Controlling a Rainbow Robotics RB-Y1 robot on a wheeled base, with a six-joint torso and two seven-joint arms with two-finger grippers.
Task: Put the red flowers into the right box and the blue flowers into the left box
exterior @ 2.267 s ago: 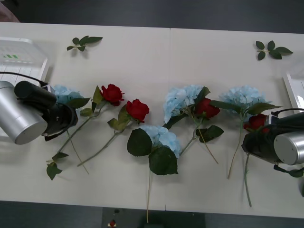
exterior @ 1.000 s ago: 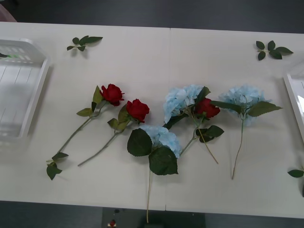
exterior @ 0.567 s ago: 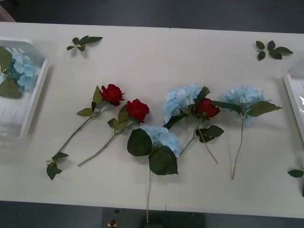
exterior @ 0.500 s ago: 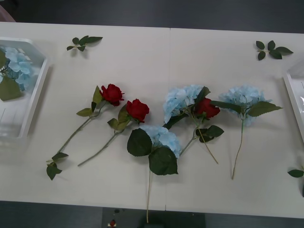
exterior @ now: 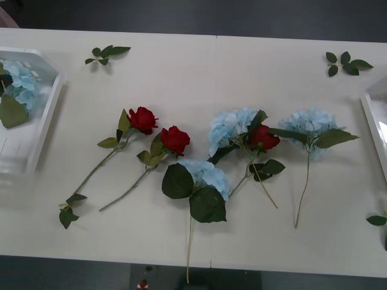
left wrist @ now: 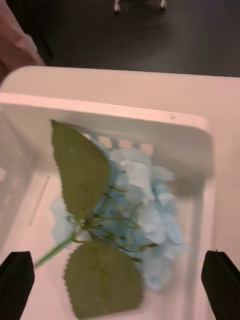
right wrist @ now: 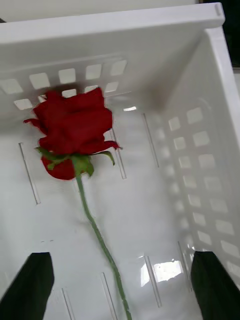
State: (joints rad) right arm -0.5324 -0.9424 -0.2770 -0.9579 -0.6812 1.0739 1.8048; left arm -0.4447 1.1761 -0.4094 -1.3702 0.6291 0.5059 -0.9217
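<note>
**A:** Start at the left gripper (left wrist: 118,260). How do its fingers stand?

**B:** Its black fingers (left wrist: 17,280) are spread wide and grip nothing. Ahead of them, a pale sky-blue fluffy flower cluster (left wrist: 142,212) lies in the white plastic basket with slatted sides (left wrist: 125,112). Its thin green stem slants back toward one finger. Two broad, saw-edged leaves (left wrist: 82,167) lie over the bloom.

**A:** And on the white table (exterior: 181,78)?

**B:** Two deep-red tight roses (exterior: 143,119) lie first, with the blooms away from the robot and the stems trailing back to its left. Then come three more blue clusters (exterior: 205,175), soft and ruffled, with a third rose (exterior: 263,137) touching the middle one. Their stems run toward the near edge. Loose leaf sprigs (exterior: 107,53) lie along the far side.

**A:** The right gripper (right wrist: 122,255)?

**B:** It is also fully apart, clamping nothing. A red rose (right wrist: 72,130) lies ahead of the fingers in a white plastic box with square-holed walls (right wrist: 200,150). Its stem runs lengthwise back between the fingers and touches neither.
</note>
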